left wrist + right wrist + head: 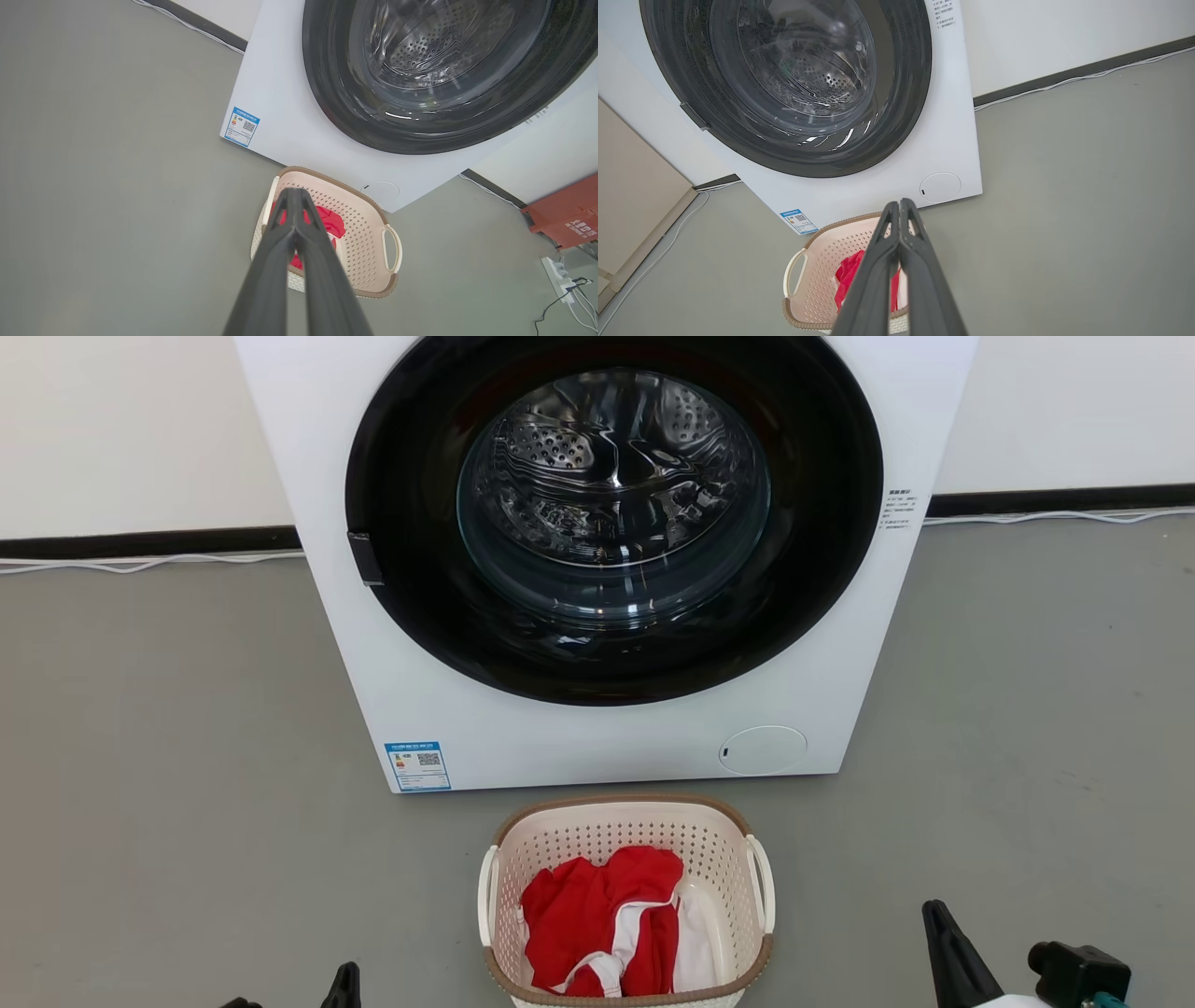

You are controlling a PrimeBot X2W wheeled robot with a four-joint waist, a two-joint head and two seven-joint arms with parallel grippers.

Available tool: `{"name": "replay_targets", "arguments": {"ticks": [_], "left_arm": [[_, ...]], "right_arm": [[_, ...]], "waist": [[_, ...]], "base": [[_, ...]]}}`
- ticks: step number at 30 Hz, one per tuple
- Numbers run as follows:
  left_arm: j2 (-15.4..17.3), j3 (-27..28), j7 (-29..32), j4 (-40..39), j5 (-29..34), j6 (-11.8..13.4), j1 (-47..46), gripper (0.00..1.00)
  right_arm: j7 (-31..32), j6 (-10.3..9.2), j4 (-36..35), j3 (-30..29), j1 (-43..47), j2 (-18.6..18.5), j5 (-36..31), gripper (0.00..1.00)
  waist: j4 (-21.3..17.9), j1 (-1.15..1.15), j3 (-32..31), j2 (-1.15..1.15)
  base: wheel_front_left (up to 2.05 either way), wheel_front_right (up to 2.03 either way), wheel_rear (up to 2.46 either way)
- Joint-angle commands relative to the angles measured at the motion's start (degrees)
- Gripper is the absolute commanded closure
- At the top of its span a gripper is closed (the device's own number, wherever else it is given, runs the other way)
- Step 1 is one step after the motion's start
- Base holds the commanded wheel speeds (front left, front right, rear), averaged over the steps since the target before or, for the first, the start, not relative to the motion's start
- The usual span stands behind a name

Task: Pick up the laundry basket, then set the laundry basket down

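laundry basket (597, 835) | floor (187, 756) | between left tool (292, 193) and right tool (900, 204), apart

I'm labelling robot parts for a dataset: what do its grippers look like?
The left gripper and right gripper each have two long, matte dark-grey fingers that taper to narrow points. Beside the right one, the head view shows a black blocky part with a teal fleck.

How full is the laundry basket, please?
Partly filled: red and white clothes lie low in the laundry basket, perforated walls bare above them.
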Motion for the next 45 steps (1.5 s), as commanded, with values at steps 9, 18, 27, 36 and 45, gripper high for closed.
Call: {"name": "replay_targets", "arguments": {"ticks": [9, 18, 27, 36, 45], "left_arm": [[0.4, 1.4, 1.8, -2.8, -6.5, -0.7, -3.7, 1.0], [0.3, 2.0, 3.3, -3.7, -11.8, -1.0, -4.3, 1.0], [0.3, 2.5, 4.6, -4.6, -16.5, -1.3, -4.9, 1.0], [0.3, 3.2, 6.3, -5.7, -22.5, -1.7, -5.6, 1.0], [0.3, 3.8, 7.9, -6.7, -27.8, -2.0, -6.2, 1.0]], "right_arm": [[1.5, 0.11, -2.1, -0.4, -3.0, -0.1, 8.3, 1.0], [2.9, 0.14, -2.6, -0.8, -3.7, -0.1, 15.0, 1.0], [4.0, 0.17, -3.1, -1.1, -4.3, -0.2, 20.9, 1.0], [5.5, 0.2, -3.6, -1.5, -5.0, -0.2, 28.3, 1.0], [6.8, 0.23, -4.1, -1.8, -5.6, -0.2, 35.0, 1.0]], "waist": [[0.1, -0.01, 0.3, 0.0], [0.2, -0.01, 0.6, 0.0], [0.2, -0.01, 0.9, 0.0], [0.3, -0.01, 1.2, 0.0], [0.4, -0.01, 1.5, 0.0]], "base": [[0.0, 0.0, 0.0], [0.0, 0.0, 0.0], [0.0, 0.0, 0.0], [0.0, 0.0, 0.0], [0.0, 0.0, 0.0]]}}
